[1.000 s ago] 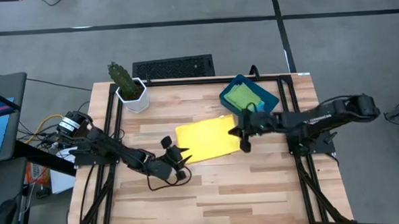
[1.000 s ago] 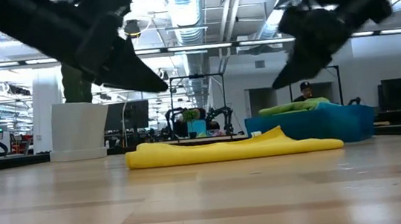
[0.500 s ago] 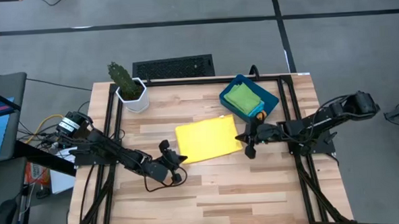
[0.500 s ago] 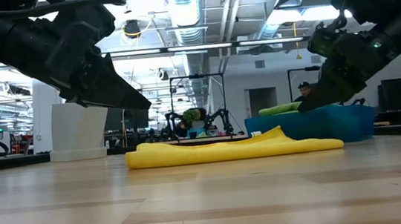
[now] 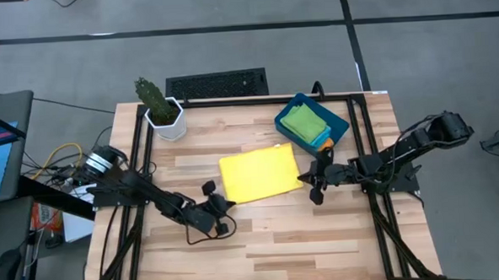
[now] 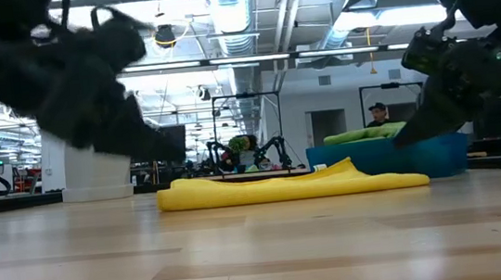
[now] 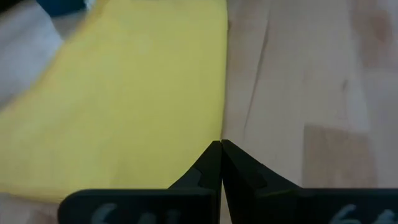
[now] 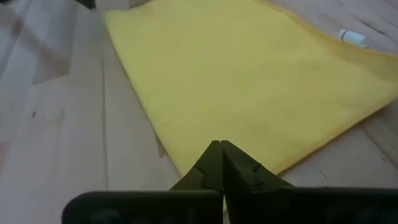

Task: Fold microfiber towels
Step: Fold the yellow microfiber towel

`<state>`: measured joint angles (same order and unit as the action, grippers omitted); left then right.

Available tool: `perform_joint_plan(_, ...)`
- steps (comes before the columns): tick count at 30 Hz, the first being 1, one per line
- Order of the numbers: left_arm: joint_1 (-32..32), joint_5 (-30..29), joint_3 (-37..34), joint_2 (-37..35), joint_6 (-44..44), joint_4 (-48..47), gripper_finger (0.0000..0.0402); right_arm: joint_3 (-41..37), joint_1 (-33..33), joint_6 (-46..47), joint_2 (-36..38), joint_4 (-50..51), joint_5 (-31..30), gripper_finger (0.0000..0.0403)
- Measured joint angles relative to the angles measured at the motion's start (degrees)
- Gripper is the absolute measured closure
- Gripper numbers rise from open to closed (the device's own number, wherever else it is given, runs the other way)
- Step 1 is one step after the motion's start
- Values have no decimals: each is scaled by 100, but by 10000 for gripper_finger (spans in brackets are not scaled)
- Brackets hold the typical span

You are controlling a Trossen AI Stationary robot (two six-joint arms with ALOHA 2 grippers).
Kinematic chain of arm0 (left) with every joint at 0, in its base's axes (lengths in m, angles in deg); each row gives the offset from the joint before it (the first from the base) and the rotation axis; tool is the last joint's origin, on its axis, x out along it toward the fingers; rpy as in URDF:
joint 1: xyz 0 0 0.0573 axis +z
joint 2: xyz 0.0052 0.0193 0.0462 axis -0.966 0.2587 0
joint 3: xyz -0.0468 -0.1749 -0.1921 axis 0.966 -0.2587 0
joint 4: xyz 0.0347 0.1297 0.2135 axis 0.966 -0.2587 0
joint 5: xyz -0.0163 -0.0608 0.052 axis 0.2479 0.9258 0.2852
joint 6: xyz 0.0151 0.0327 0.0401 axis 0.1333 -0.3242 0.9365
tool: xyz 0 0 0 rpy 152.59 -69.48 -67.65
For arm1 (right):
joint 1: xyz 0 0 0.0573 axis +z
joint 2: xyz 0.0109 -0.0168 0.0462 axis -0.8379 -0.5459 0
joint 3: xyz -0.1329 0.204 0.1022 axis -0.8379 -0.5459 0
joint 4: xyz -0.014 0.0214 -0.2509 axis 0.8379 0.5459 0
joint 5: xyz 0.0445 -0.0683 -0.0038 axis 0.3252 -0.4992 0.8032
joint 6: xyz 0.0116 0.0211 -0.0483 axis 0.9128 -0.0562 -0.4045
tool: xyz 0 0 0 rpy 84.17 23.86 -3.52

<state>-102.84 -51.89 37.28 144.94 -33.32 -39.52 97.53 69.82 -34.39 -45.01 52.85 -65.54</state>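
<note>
You are working over a light wooden plank table (image 5: 262,241) framed by black rails, and its whole near half is lying bare, giving both arms free room on that side. Beyond the far edge you are looking into a wide room with ceiling ducts and strip lights, where a person in a dark cap (image 6: 378,113) is showing behind the bin.

The large bright yellow microfiber towel (image 5: 260,174) is lying flat near the middle of the table, its long edges running left to right. In the low view it is sitting as a low, slightly rumpled strip (image 6: 283,187).

At the far right corner a dark teal plastic bin (image 5: 337,124) is holding a folded green microfiber towel (image 5: 304,121) on top of others, with an orange edge peeking out beside it. At the far left corner a green cactus in a white faceted pot (image 5: 160,109) is standing well apart from the towel.

Your left gripper (image 5: 213,211) is hovering just off the towel's near left corner; its fingers (image 7: 211,168) are pressed together, tips lining up with the towel's side edge.

Your right gripper (image 5: 313,184) is hovering just beside the towel's right edge, fingers (image 8: 214,163) likewise pressed together, pointing over the near corner.
</note>
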Motion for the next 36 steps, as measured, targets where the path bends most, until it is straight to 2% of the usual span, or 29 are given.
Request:
perform_joint_plan(3,0,-57,216,375,64,-104,401,-2,23,-2,0,-1,-2,390)
perform_joint_plan(7,2,-160,470,501,65,-407,401,0,22,46,-74,16,-4,392)
perform_joint_plan(13,0,-166,536,503,-416,-1009,401,-3,25,283,-613,-108,-1,381)
perform_joint_plan(21,-78,28,536,503,-880,-1360,401,7,237,598,-1354,-614,-12,391)
perform_joint_plan(29,-383,132,543,490,-1329,-1709,401,18,830,1338,-1506,-953,14,382)
perform_joint_plan(36,-811,280,547,479,-1535,-1725,401,124,1490,1890,-1506,-973,-300,389)
